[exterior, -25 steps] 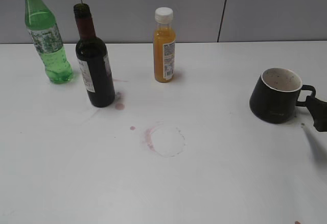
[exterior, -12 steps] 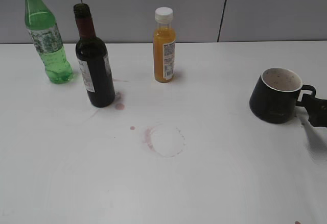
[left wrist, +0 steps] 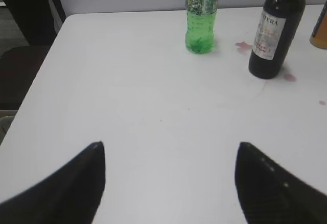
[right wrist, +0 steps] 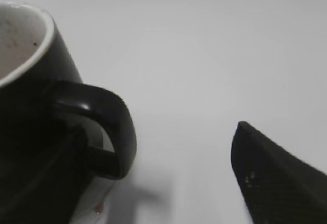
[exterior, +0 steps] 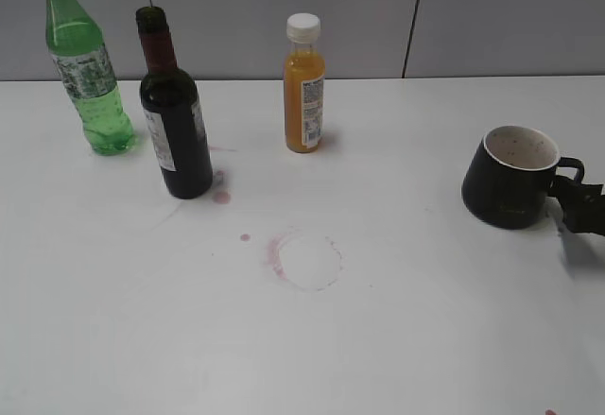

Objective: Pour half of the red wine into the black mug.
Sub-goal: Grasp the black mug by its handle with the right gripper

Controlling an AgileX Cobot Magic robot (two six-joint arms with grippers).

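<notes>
- The white table (exterior: pixel 397 339) fills most of the exterior view, with wide bare room across its middle and front; its back edge meets a grey wall, and its left edge shows in the left wrist view
- A faint pink ring stain (exterior: pixel 307 259) and a few small pink spots mark the bare middle
- The wine bottle (exterior: pixel 175 117), dark glass with a maroon neck and holding the red wine, stands upright back left; the liquid level cannot be made out through the glass
- The light-green plastic bottle (exterior: pixel 87 70) stands just left of it, near the back edge
- The orange juice bottle (exterior: pixel 304 84) stands apart to the right of the wine
- The black mug (exterior: pixel 510 177) sits upright near the right edge, handle pointing right, white inside speckled
- The right gripper (exterior: pixel 581 205), cut off by the frame edge, is spread wide at the mug's handle (right wrist: pixel 107 132), one finger beside it, not pinching
- The left gripper (left wrist: pixel 168 183) is spread over bare table, only its finger ends visible
</notes>
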